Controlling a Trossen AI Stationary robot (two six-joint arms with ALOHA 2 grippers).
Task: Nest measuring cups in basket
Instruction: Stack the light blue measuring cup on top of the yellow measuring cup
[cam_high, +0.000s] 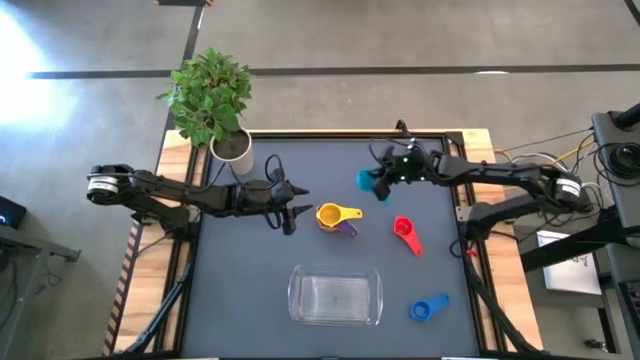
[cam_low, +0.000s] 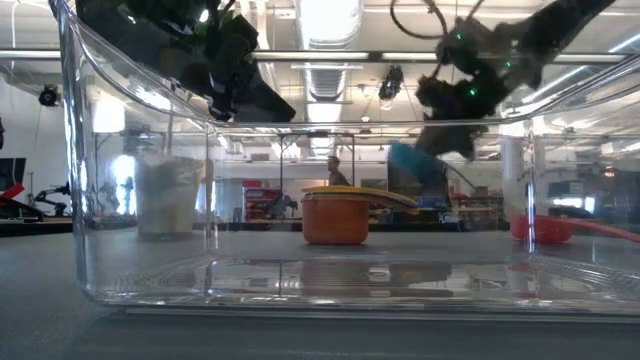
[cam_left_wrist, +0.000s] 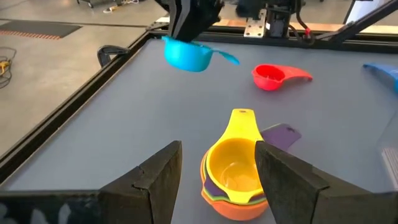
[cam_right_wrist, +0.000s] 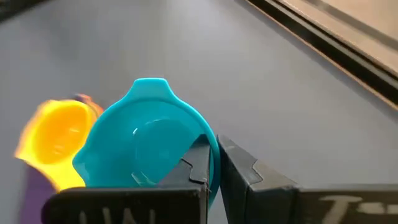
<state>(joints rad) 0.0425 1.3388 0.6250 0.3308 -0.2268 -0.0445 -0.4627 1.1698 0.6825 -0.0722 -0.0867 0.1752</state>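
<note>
While the right gripper (cam_high: 381, 181) held the teal plastic measuring cup (cam_high: 366, 181) pinched by its rim above the mat, toward twelve o'clock of the table, the left gripper (cam_high: 297, 203) waited with fingers apart just at nine o'clock of the yellow-topped stack of nested cups (cam_high: 338, 217). The red scoop-shaped cup (cam_high: 404, 230) lay at three o'clock of that stack, the blue one (cam_high: 428, 309) at five, and the clear rectangular plastic basket (cam_high: 335, 298) at six held nothing. The carry looked under way; next, the teal cup probably needed lowering upright to nest.
</note>
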